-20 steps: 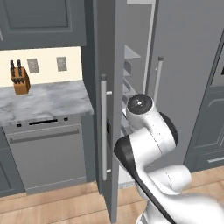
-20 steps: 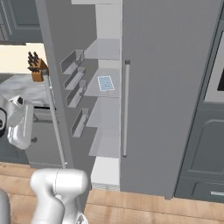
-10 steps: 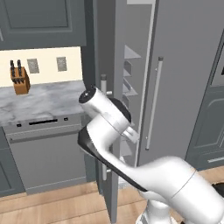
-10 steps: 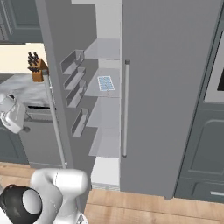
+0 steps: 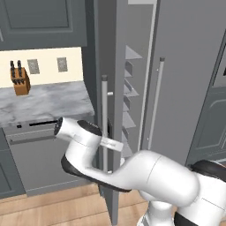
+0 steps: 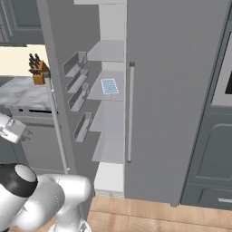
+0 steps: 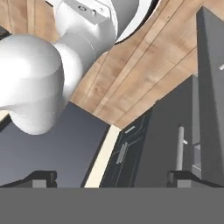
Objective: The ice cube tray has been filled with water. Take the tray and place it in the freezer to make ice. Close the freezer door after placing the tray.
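The ice cube tray (image 6: 109, 86), white with pale-blue water cells, lies flat on a middle shelf of the freezer (image 6: 111, 113). The freezer door (image 6: 59, 68) stands wide open, its bins facing the shelves and its long silver handle (image 5: 104, 123) on the outer side. My gripper (image 6: 25, 134) hangs open and empty out on the door's outer side, left of the handle and well away from the tray. In the hand view both fingertips (image 7: 43, 176) stand far apart with nothing between them, looking down at the wooden floor and the door handle (image 7: 179, 148).
A knife block (image 5: 20, 79) stands on the marble counter (image 5: 44, 103) left of the freezer, above a dishwasher (image 5: 39, 154). The wider fridge door (image 6: 172, 90) with its bar handle is shut. My bent arm (image 5: 132, 172) takes up the floor space before the open door.
The arm has swung left and lower, carrying the hand from in front of the freezer around to the door's outer side. Tray and door have not moved.
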Available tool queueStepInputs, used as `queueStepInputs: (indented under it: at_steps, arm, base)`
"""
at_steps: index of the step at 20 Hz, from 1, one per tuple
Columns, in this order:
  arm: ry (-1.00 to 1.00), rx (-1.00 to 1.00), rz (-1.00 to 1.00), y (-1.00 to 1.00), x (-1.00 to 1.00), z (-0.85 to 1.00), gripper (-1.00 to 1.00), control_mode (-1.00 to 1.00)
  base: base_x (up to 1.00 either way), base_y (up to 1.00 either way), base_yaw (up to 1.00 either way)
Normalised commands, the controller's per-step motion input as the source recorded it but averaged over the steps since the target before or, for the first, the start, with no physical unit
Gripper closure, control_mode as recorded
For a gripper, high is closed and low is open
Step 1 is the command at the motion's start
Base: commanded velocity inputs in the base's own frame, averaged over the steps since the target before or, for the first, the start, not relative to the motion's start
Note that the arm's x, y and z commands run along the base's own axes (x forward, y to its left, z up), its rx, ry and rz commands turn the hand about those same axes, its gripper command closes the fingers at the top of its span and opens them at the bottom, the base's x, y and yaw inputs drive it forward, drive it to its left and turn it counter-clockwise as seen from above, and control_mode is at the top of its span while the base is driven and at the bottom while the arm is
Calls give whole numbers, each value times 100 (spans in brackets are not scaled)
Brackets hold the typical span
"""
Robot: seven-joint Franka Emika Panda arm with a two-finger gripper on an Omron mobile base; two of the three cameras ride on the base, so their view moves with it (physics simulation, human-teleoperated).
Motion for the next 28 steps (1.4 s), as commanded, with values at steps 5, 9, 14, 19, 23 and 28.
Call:
queueStepInputs:
  at_steps: [5, 9, 14, 19, 23, 28]
  arm:
    - [0, -17, 5, -2, 0, -62, -100, -100]
    - [1, -12, 5, 0, 0, -8, -100, -100]
    - [10, -6, 8, 0, 0, 9, -100, -100]
    - [13, -6, 11, 0, 0, 32, -100, -100]
    - [15, -8, 11, 0, 0, 39, -100, -100]
    - [16, -12, 9, 0, 0, 15, -100, -100]
  base:
    - [0, 0, 0]
    - [0, 0, 0]
    - [0, 0, 0]
    - [0, 0, 0]
    - [0, 0, 0]
    - [0, 0, 0]
